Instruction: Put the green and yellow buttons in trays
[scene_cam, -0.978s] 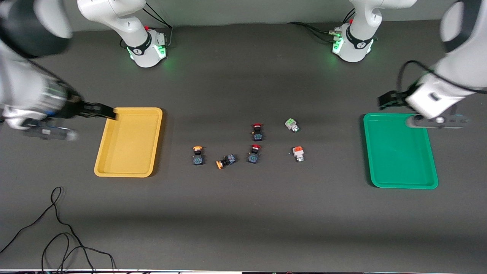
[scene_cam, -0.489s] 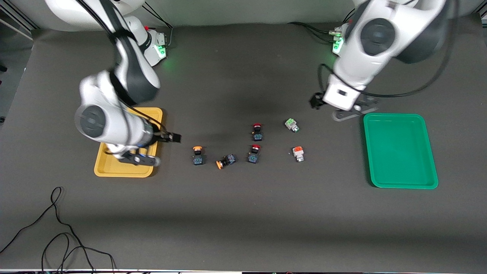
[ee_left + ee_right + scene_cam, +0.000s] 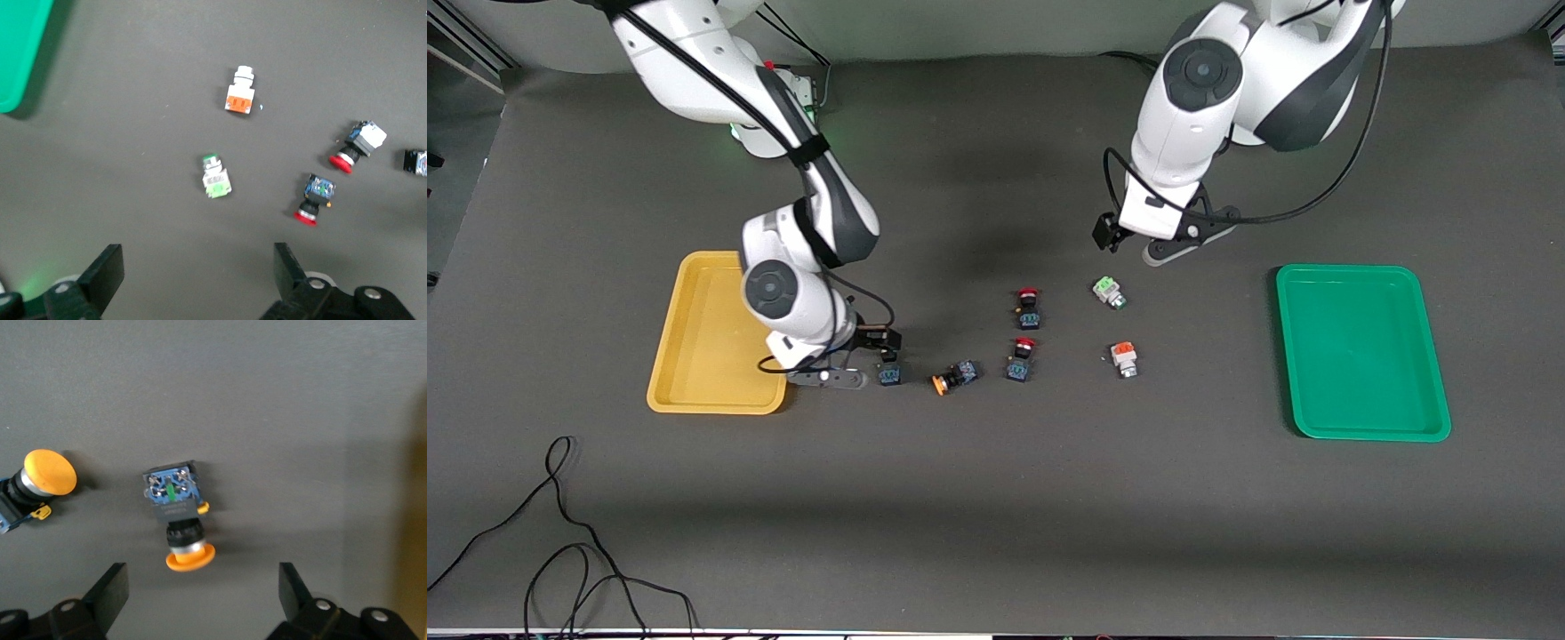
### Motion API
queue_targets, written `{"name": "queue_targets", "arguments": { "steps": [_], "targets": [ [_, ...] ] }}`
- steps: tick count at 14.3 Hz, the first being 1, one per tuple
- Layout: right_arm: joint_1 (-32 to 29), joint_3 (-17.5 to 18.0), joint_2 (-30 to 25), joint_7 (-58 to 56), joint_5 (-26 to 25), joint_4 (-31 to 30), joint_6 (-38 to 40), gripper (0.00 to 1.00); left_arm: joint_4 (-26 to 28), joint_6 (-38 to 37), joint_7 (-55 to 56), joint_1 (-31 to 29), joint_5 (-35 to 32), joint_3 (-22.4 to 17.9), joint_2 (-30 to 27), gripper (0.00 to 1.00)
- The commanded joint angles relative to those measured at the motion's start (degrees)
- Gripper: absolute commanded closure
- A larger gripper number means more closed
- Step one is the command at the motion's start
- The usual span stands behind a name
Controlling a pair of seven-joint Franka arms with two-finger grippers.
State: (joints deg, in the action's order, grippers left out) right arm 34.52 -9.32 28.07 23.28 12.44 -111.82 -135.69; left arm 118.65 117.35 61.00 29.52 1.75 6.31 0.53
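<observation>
Right wrist view shows your right gripper (image 3: 200,600) spread wide above a yellow-capped button (image 3: 175,513) lying on its side, cap toward the gripper. That button sits just beside the yellow tray (image 3: 720,333), toward the middle of the table. A second yellow-capped button (image 3: 33,483) lies close by, so if you drift toward it on the descent, one finger could clip it and knock it away. With the first one on its side, closing across the round cap would likely squirt it out; the square blue-black body looks the safer hold.

Your left gripper (image 3: 193,280) hangs open too, over bare table next to the green-topped button (image 3: 215,179), which lies between the trays and well apart from the green tray (image 3: 1360,351). The orange-topped white button (image 3: 240,93) lies nearer the front camera than the green-topped one. Two red-capped switches (image 3: 327,177) sit close (they are not yours to move); a careless aim could grab one by mistake. Both trays look empty, so nothing is sorted yet.
</observation>
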Motion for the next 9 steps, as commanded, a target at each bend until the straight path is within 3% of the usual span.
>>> {"name": "queue_targets", "arguments": {
  "steps": [1, 4, 5, 6, 8, 9],
  "targets": [
    [1.3, -0.8, 2.6, 0.5, 1.2, 0.0, -4.0, 0.02, 7.1, 10.9, 1.1, 0.8, 0.3, -0.5, 1.8, 0.0],
    [1.7, -0.7, 5.7, 0.6, 1.2, 0.1, -8.8, 0.05, 9.1, 21.3, 5.9, 2.2, -1.0, -0.5, 9.0, 0.0],
    [1.6, -0.7, 6.5, 0.5, 1.2, 0.1, -9.8, 0.1, 9.1, 24.2, 6.0, 2.1, -1.7, -0.5, 11.5, 0.0],
    [1.6, -0.7, 6.8, 0.5, 1.2, 0.2, -10.2, 0.26, 9.1, 26.7, 6.0, 2.1, -1.9, -0.6, 13.9, 0.0],
    [1.5, -0.7, 6.9, 0.5, 1.2, 0.2, -10.2, 0.84, 9.2, 30.1, 6.1, 2.1, -3.4, -0.7, 17.6, 0.0],
    [1.4, -0.8, 6.7, 0.5, 1.2, 0.2, -10.0, 1.0, 9.2, 31.2, 6.8, 2.1, -4.2, -0.8, 19.0, 0.0]
  ]
}}
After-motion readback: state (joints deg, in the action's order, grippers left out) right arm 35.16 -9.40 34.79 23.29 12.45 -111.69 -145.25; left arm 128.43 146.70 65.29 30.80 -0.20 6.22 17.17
